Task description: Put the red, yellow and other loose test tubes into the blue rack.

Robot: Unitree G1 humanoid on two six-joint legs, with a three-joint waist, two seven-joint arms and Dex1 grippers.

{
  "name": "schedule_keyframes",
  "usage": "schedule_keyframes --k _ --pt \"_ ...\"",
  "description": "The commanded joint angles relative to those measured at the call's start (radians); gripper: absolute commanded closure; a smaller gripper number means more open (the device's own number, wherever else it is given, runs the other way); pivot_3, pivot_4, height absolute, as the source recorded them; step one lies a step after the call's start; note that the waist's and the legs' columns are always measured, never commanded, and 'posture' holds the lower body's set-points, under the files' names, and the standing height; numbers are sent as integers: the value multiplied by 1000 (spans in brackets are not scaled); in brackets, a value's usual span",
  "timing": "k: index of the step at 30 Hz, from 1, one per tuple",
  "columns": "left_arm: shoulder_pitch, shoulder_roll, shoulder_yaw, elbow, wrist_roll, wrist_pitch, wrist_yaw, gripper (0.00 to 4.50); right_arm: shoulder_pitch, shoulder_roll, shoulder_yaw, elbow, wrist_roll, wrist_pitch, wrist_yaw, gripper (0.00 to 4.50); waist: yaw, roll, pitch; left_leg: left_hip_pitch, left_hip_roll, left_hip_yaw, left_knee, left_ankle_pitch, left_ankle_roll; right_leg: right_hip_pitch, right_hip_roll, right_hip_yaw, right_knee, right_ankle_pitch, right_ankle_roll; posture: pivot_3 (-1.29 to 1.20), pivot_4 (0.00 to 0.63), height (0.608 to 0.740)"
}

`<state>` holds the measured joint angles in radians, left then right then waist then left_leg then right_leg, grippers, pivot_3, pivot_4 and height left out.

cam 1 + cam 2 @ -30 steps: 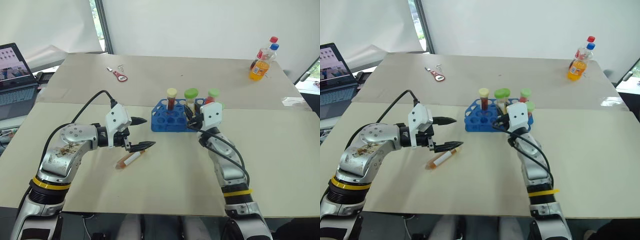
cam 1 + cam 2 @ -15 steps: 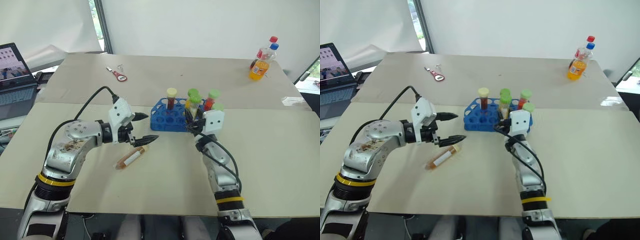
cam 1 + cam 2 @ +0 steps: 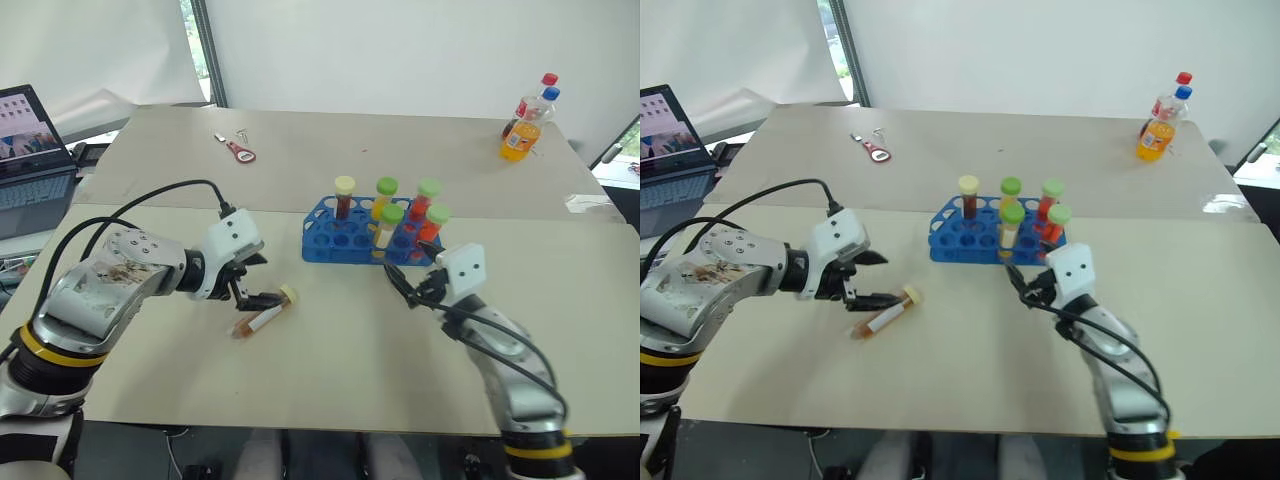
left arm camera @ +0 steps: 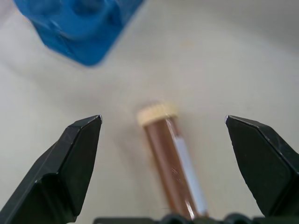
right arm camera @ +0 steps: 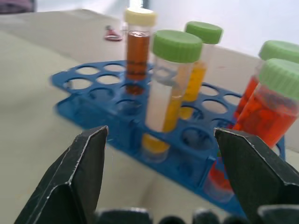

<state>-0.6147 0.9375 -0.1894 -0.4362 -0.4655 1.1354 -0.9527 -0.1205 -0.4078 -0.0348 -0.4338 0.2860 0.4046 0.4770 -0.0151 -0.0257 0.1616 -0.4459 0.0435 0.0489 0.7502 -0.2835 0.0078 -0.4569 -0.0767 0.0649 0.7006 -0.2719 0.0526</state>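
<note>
Blue rack holds five upright test tubes.

I saw beige table. On it: blue rack near centre, brown tube lying flat nearer me, opener far left, soda bottle far right corner.

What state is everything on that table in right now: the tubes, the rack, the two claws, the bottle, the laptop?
Blue rack: holds five upright capped tubes, other holes free.
Brown tube: capped, lying loose on the table.
Left gripper: open, fingers either side of the brown tube, not gripping.
Right gripper: open, holding nothing, just short of the rack.
Soda bottle: upright, capped.
Laptop: open, screen lit.
</note>
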Motion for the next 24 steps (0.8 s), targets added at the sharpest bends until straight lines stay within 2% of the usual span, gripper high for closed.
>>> schedule_keyframes --k 1,5,8,15,24 --pt "-21 28 -68 -21 -5 75 -1 0 -16 -146 -25 -172 230 201 179 494 0 0 0 0 0 0 0 0 0 0 0 0 0 0 0 0 150 676" --pt "-72 14 -191 33 49 68 6 0 -36 -306 -16 -238 349 310 303 494 7 -1 0 1 0 -1 0 0 0 1 1 0 0 0 -1 0 150 676" --pt "-130 -1 -274 91 95 31 -9 0 -44 -380 -4 -257 380 341 354 494 13 -1 1 1 -1 -1 0 0 0 2 1 0 -1 0 -1 0 150 676" --pt "-259 -40 -388 232 166 25 -61 0 -60 -432 -31 -239 408 393 356 494 18 -1 1 0 -1 -1 0 0 0 2 0 0 -1 0 -1 0 150 676" --pt "-294 -67 -459 225 168 107 -92 0 -57 -492 -106 -260 477 478 331 494 20 -2 1 0 -2 -2 0 0 0 2 0 0 -1 0 0 0 150 676"
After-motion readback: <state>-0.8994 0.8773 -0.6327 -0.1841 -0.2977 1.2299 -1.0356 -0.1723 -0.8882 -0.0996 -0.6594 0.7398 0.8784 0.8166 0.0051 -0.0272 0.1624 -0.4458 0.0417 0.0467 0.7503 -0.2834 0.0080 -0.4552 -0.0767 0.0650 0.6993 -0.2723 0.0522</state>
